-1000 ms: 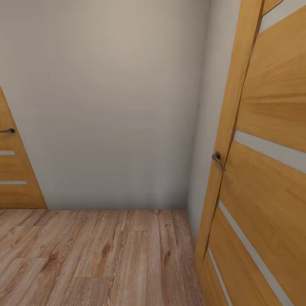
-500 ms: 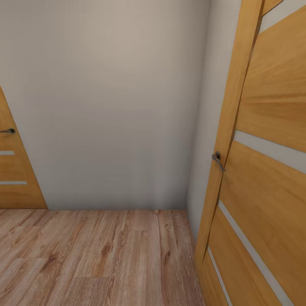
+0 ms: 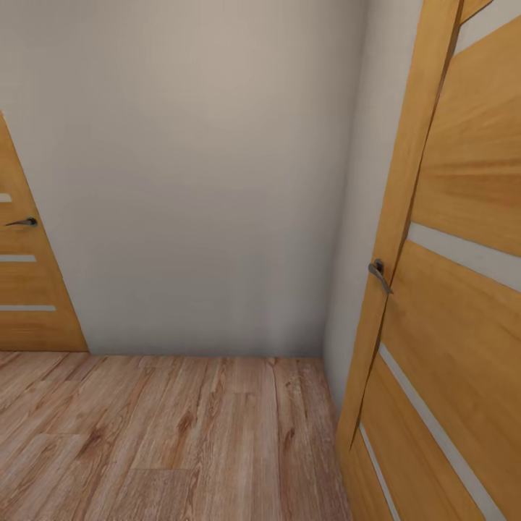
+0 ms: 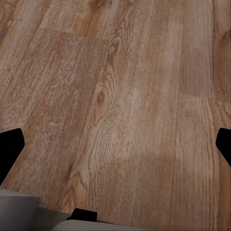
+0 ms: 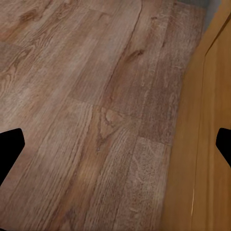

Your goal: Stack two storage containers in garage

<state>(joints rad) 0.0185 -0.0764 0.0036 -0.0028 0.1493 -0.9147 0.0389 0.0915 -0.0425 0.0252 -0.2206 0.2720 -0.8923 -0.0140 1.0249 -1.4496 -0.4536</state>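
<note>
While both jaws (black tips at the frame edges) gape wide, holding nothing, over wood plank floor (image 4: 120,96), a wooden door (image 3: 463,289) stands right, beige wall (image 3: 202,181) ahead.

soft, even, dim light with no glare. the wall (image 3: 195,181) darkens toward the floor (image 3: 181,434). both wrist views look slightly blurred.

Light wood plank floor (image 3: 181,434) runs to the beige wall (image 3: 202,181), nothing lying on it.
</note>
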